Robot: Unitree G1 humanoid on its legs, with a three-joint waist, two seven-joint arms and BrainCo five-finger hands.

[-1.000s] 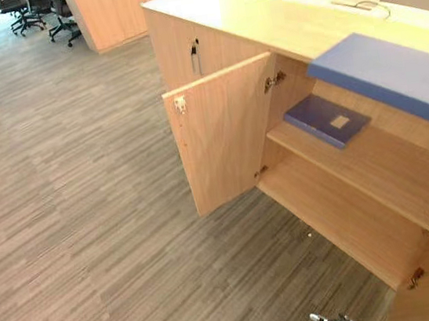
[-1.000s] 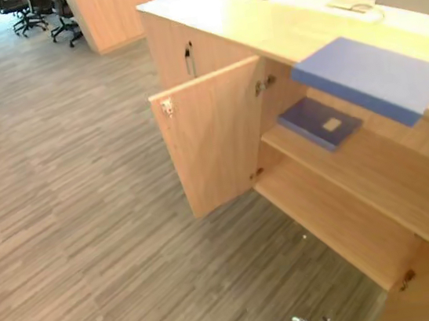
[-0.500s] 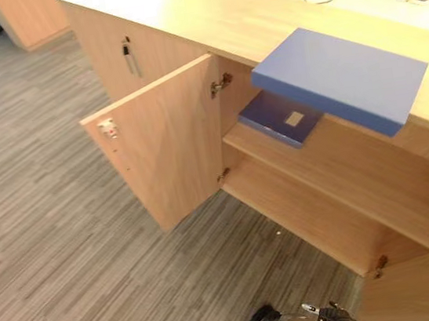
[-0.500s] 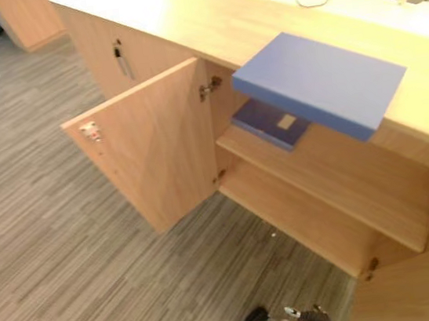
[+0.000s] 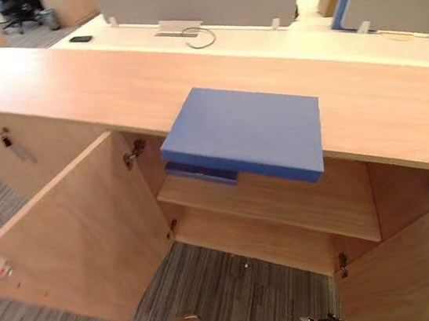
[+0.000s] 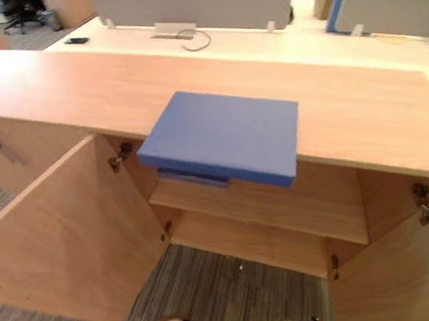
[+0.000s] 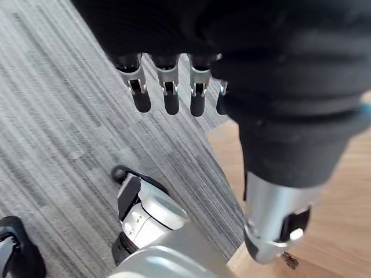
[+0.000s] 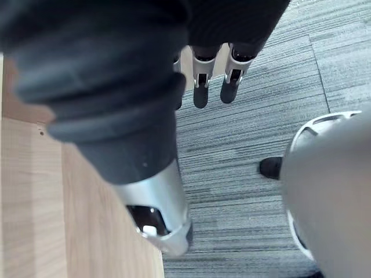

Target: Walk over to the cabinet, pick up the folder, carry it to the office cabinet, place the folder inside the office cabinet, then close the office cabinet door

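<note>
The flat blue rectangular folder lies on the light wooden cabinet top, its near edge overhanging — likely stiff, light and smooth, so grip that jutting edge. The left hand and right hand hang empty, fingers loosely straight.

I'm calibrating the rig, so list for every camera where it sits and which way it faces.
Left eye view: on the head, facing down at the blue folder on the cabinet top.
Right eye view: beside it, same scene.
Left wrist view: on that wrist, along the open left hand to the carpet.
Right wrist view: likewise, along the open right hand to carpet.
Shared: both eyes show the blue folder; both wrists, carpet.
</note>
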